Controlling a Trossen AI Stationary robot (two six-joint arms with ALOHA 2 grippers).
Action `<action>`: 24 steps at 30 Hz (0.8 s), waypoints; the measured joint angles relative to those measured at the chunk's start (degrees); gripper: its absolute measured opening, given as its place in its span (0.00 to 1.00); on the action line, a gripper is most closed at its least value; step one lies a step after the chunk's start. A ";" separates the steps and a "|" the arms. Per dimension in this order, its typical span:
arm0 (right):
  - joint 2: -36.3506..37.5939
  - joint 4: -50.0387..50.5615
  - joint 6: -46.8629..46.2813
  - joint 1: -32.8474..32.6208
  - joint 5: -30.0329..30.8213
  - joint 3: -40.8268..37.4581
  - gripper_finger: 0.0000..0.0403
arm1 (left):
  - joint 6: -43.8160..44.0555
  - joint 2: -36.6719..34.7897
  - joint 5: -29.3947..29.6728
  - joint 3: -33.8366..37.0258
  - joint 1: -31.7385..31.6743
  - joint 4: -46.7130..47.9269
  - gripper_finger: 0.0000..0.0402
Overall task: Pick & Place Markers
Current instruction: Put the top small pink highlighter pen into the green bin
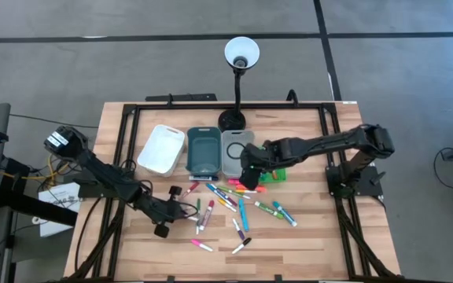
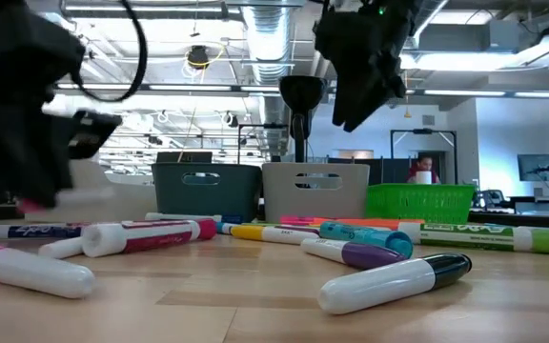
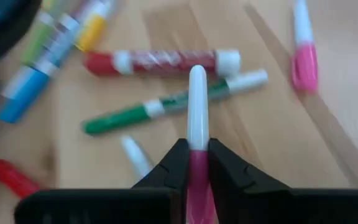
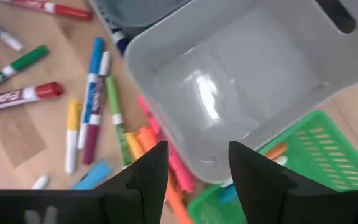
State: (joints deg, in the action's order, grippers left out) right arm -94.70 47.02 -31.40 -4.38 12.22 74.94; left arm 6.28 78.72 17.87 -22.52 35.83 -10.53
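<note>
Several markers (image 1: pixel 234 206) with coloured caps lie scattered flat on the wooden table, also in the low view (image 2: pixel 389 276). My left gripper (image 1: pixel 170 211) is at the left edge of the scatter, shut on a pink-and-white marker (image 3: pixel 196 106). My right gripper (image 1: pixel 250 174) hangs open (image 4: pixel 194 158) above the near rim of the grey tray (image 4: pixel 229 87), beside the green basket (image 4: pixel 319 155), and touches nothing. In the low view it shows high at the top (image 2: pixel 360 67), and the left arm is a dark blur on the left (image 2: pixel 27 105). My left gripper pinches the marker between its two fingers (image 3: pixel 176 165) at the pink end (image 3: pixel 197 171). The fingers lie along the marker, whose white barrel (image 3: pixel 196 93) juts straight forward past the fingertips. It passes over a red and a green marker on the table, so it looks lifted clear.
A white tray (image 1: pixel 162 149), a teal tray (image 1: pixel 203 151) and the grey tray (image 1: pixel 234 149) stand in a row on the table's far half, with a black lamp (image 1: pixel 239 63) behind them. Some markers lie in the green basket (image 1: pixel 278 174). Bare wood shows near the table's near edge.
</note>
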 joint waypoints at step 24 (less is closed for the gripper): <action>-4.08 -33.13 19.62 -10.38 2.74 -1.62 0.38 | -0.95 -9.51 8.35 -0.15 -4.19 -4.07 0.11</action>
State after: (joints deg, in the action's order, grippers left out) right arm -98.77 13.89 -11.78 -14.76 14.96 73.32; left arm 5.33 69.21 26.22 -22.68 31.64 -14.60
